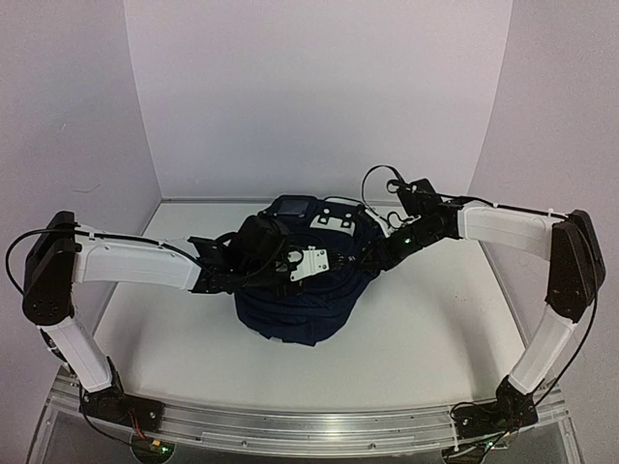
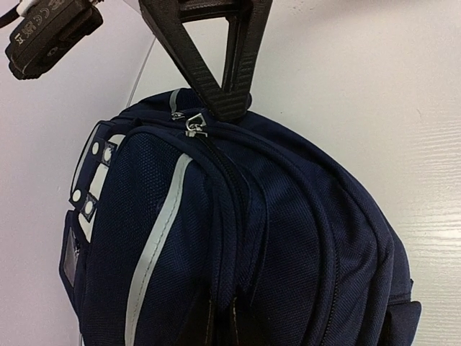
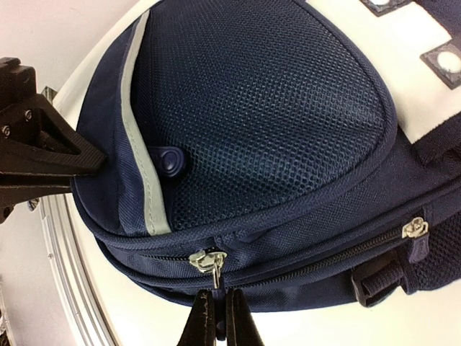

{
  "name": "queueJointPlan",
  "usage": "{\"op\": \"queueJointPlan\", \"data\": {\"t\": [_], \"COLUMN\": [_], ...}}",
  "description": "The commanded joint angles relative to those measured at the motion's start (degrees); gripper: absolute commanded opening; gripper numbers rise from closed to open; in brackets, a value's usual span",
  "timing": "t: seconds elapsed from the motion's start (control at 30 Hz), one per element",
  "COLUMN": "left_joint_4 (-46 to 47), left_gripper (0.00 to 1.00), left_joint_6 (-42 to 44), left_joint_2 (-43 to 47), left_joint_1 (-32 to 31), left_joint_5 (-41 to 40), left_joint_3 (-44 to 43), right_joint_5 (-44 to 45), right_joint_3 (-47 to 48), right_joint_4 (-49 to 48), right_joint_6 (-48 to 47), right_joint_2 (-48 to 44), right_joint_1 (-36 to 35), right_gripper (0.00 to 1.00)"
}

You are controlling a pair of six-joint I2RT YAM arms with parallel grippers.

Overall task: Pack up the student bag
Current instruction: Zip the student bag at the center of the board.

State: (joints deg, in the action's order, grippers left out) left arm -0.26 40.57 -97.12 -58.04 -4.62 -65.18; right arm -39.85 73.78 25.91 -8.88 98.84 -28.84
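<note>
Navy bag (image 1: 300, 309) sits in the middle of the worktop (image 1: 435, 329). Left fingers (image 2: 194, 65) are pinched shut on the fabric edge just beside a zip, right fingers (image 3: 200, 324) clamped on a zip pull (image 3: 209, 261)

- The left arm (image 1: 126, 263) and right arm (image 1: 513, 227) had white link shells and black joint housings.
- Thin black cables (image 1: 372, 170) looped off the wrists.
- The left gripper (image 2: 229, 108) had black, ribbed, tapering fingers (image 2: 185, 54) with small screws (image 3: 27, 114).
</note>
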Motion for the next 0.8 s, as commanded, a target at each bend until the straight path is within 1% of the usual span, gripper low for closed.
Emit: {"op": "queueJointPlan", "data": {"t": [0.0, 0.13, 0.27, 0.37, 0.4, 0.43, 0.5, 0.53, 0.63, 0.7, 0.77], "left_joint_4": [-6.5, -6.8, -6.4, -6.8, -6.9, -6.9, -6.2, -5.4, -3.1, -1.9, -1.5], "left_gripper": [0.0, 0.0, 0.0, 0.0, 0.0, 0.0, 0.0, 0.0, 0.0, 0.0, 0.0], "left_joint_6": [-3.4, -4.4, -5.5, -6.7, -7.0, -7.4, -8.6, -9.0, -10.5, -11.6, -12.5], "left_joint_2": [5.5, 6.0, 5.2, 3.8, 3.3, 2.8, 2.5, 2.5, 3.3, 4.0, 4.4], "left_joint_1": [0.4, 0.4, 0.3, 0.4, 0.4, 0.4, 0.4, 0.3, 0.3, 0.3, 0.1], "left_joint_5": [-1.1, -1.1, -1.8, -2.2, -2.3, -2.3, -2.7, -2.8, -2.1, -1.2, -0.7], "left_joint_3": [2.8, 3.7, 3.5, 2.3, 1.9, 1.5, 1.4, 1.6, 2.5, 3.3, 4.2], "right_joint_5": [9.7, 8.4, 4.5, 2.8, 2.7, 2.6, 2.7, 2.9, 3.7, 4.7, 5.9], "right_joint_3": [6.4, 7.3, 6.8, 7.0, 7.1, 7.4, 8.4, 8.8, 10.1, 11.6, 13.5], "right_joint_4": [-1.3, -1.1, 0.6, 3.2, 4.1, 5.3, 8.6, 10.3, 15.3, 18.6, 22.5], "right_joint_6": [1.0, 2.2, 3.0, 3.3, 3.4, 3.2, 2.3, 2.0, 0.8, -0.1, -1.4], "right_joint_2": [3.7, 4.4, 1.8, -1.5, -2.4, -3.1, -4.3, -5.0, -6.8, -7.6, -8.0], "right_joint_1": [3.5, 3.5, 3.4, 3.4, 3.4, 3.4, 3.4, 3.4, 3.5, 3.7, 4.2], "right_gripper": [0.0, 0.0, 0.0, 0.06, 0.13, 0.25, 0.57, 0.65, 0.79, 0.85, 0.89]}}
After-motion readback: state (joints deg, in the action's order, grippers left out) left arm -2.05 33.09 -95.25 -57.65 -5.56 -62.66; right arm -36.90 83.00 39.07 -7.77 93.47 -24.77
